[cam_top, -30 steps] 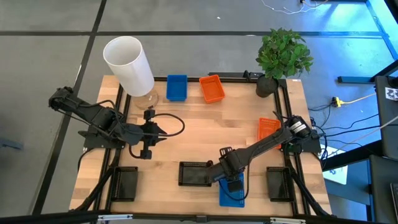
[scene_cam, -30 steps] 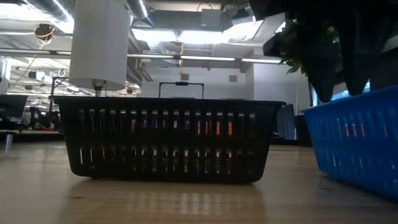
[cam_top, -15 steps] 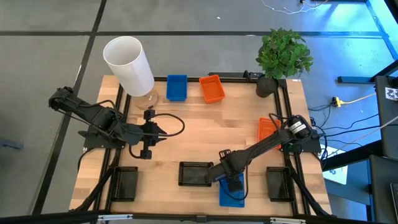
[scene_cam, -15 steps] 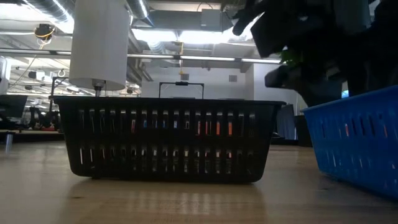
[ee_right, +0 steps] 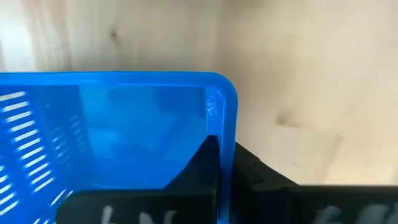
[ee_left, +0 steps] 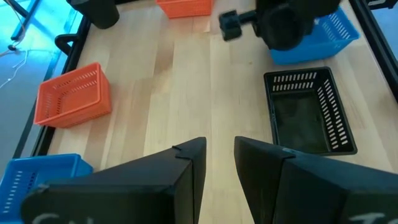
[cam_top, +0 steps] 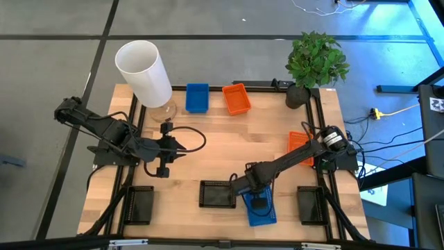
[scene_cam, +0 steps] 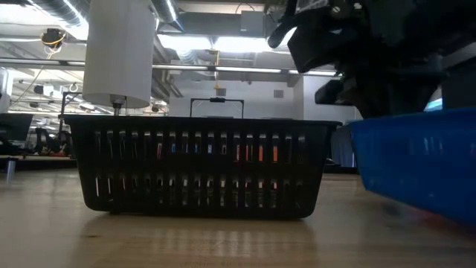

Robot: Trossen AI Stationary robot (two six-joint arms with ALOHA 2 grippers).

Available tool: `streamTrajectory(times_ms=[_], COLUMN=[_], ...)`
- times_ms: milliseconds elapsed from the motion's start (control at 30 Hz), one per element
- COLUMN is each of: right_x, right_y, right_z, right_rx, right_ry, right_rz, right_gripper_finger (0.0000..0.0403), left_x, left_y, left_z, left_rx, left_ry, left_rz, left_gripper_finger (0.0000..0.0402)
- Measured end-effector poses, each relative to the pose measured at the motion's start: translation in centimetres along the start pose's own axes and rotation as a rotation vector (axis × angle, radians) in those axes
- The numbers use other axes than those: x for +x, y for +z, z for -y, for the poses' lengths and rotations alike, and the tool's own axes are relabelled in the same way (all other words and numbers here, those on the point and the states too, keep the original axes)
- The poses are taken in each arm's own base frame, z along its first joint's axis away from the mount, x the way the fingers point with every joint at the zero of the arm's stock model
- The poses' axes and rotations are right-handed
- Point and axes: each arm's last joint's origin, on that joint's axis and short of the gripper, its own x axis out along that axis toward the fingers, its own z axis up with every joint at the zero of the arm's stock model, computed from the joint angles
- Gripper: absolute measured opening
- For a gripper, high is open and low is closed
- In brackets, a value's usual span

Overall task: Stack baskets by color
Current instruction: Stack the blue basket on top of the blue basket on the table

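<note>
Right tool [cam_top: 257,202] clamped shut on the rim of the near blue basket [cam_top: 260,212], at the table's [cam_top: 222,139] near edge, just right of the black basket [cam_top: 217,194]; basket tilted off the wood in the low view. Left tool [cam_top: 165,148] parked mid-left, fingers narrowly parted, empty. Another blue basket [cam_top: 197,98] and orange basket [cam_top: 236,98] side by side at the far edge; second orange basket [cam_top: 298,144] at the right.

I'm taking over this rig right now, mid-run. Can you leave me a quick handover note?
Right gripper: shut on the rim of the near blue basket, tilted off the table.
Left gripper: open, holding nothing, waiting mid-table.
Black basket sits beside the held one. Second blue basket and an orange basket at the far edge; another orange basket on the right.
Done: nothing stacked.
Left: all stacking.
</note>
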Motion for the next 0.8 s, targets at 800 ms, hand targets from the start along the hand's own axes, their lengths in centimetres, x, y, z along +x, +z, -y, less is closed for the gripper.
streamTrajectory(times_ms=[800], right_x=[-19.8], right_y=[0.6], right_z=[15.2], right_rx=[0.356], right_ry=[-0.226], right_rz=[0.453], right_gripper_finger=[0.0], left_x=[0.0], left_y=[0.1], left_z=[-0.5], left_rx=[0.091], left_ry=[0.118], left_rz=[0.012], left_gripper_finger=[0.0076])
